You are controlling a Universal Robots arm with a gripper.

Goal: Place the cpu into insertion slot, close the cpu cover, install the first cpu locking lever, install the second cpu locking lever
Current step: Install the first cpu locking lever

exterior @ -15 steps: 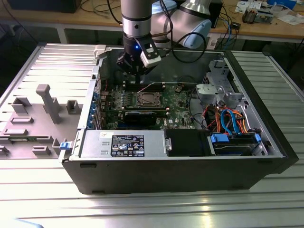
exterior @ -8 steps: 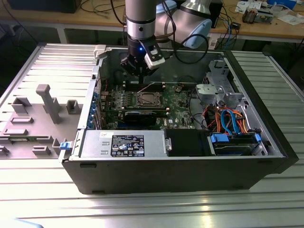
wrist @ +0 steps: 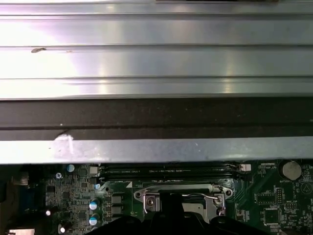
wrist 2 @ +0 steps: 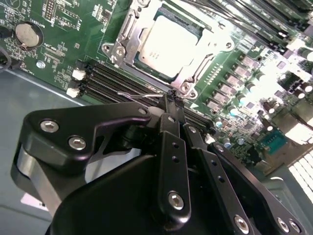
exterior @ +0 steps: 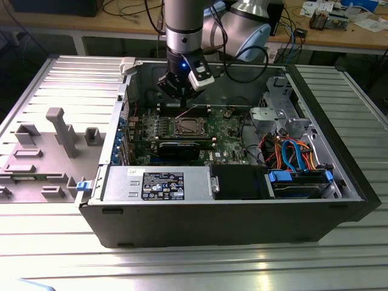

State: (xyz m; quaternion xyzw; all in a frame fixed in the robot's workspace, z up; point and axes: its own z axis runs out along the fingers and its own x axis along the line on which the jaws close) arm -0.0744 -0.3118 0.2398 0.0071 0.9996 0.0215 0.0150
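The cpu (wrist 2: 168,41) lies flat in the insertion slot (exterior: 189,127) on the green board, its silver top showing. The cpu cover (wrist 2: 193,73) is folded down around it as a silvery frame. A thin wire locking lever (wrist 2: 139,96) slants up from the slot's corner, out over the memory slots, and also shows in the first wrist view (wrist: 211,197). My gripper (wrist 2: 173,102) is shut, its black fingertips right at the lever's end by the cover's corner screw; whether they pinch the wire I cannot tell. In the exterior view the gripper (exterior: 183,110) hangs just behind the slot.
Long memory slots (wrist 2: 115,81) lie between gripper and slot. A black card (exterior: 179,147) stands in front of the slot, and a power supply (exterior: 157,182) fills the case front. Drive cage (exterior: 285,115) and cables (exterior: 291,154) sit on the exterior view's right.
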